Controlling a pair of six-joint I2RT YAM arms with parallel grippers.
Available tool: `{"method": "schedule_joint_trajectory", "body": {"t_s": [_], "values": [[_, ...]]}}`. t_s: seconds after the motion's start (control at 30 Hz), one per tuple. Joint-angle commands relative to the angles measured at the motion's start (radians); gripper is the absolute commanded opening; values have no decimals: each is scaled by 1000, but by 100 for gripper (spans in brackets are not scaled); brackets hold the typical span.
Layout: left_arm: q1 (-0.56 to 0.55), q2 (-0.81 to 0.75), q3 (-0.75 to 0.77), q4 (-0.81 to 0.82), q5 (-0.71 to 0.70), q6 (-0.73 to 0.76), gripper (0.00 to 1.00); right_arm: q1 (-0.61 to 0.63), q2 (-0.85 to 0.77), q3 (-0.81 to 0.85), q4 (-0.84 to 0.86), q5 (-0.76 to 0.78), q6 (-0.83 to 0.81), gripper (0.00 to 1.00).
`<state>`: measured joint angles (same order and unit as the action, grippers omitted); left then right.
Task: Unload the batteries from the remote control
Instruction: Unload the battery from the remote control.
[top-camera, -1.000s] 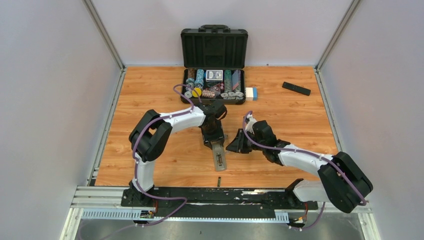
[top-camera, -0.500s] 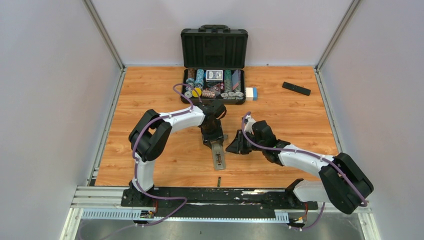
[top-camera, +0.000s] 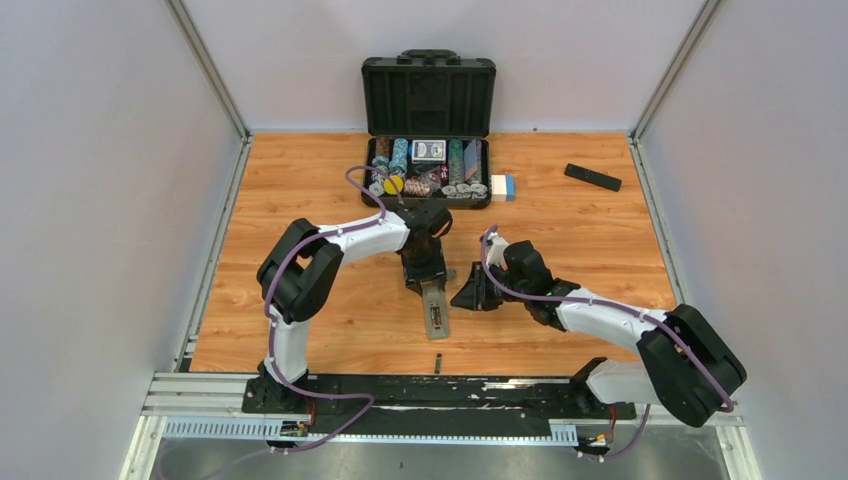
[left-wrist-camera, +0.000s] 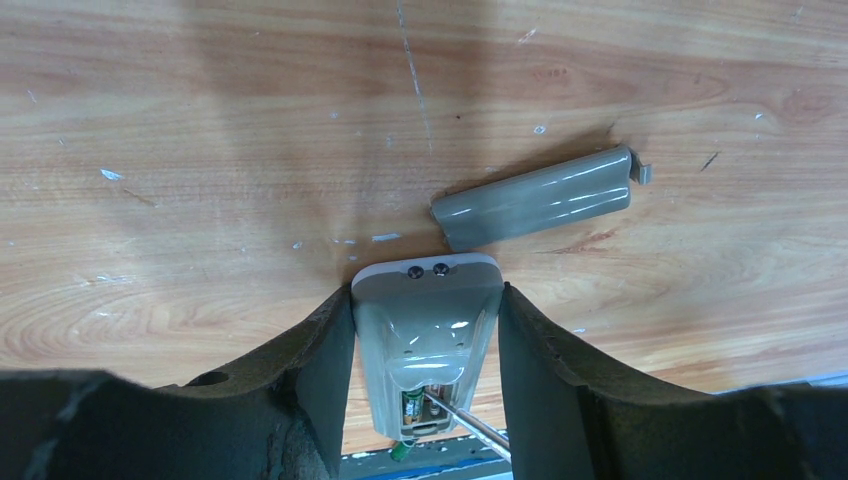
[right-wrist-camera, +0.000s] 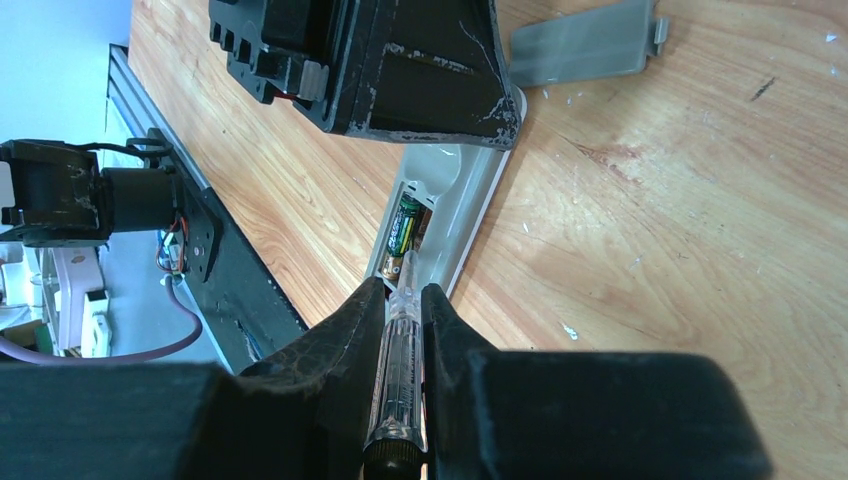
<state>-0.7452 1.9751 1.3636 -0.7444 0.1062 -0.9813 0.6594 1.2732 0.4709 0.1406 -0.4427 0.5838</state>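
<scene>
batteries (right-wrist-camera: 405, 225) sit half hidden inside the remote (left-wrist-camera: 425, 335), just ahead of the right claw (right-wrist-camera: 403, 292) pinching a screwdriver (right-wrist-camera: 397, 380); left claw (left-wrist-camera: 426, 298) clamps the remote's end

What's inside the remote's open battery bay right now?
Batteries lie in the remote: one green-and-black, apparently a second beside it, with the screwdriver tip reaching in. The right fingers are beside the remote, so the bay's near end shows.

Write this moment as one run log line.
left end effector: holds remote | right end effector: holds screwdriver, tip at batteries | cover: off, on table
</scene>
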Motion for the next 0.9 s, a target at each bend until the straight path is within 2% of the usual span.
{"method": "schedule_joint_trajectory", "body": {"t_s": [0.0,0.17,0.47,0.7,0.87], "values": [[44,41,-19,204,-207,23,10,31,50,-52,64,-105,46,0],[44,41,-36,214,-200,21,9,29,40,-35,48,-129,27,0],[44,40,-12,198,-237,54,9,26,-27,36,-191,-55,-32,0],[44,44,-19,196,-230,59,9,27,9,27,-150,-49,-1,0],[43,35,-52,215,-216,43,9,25,25,-20,-11,-14,78,0]]}}
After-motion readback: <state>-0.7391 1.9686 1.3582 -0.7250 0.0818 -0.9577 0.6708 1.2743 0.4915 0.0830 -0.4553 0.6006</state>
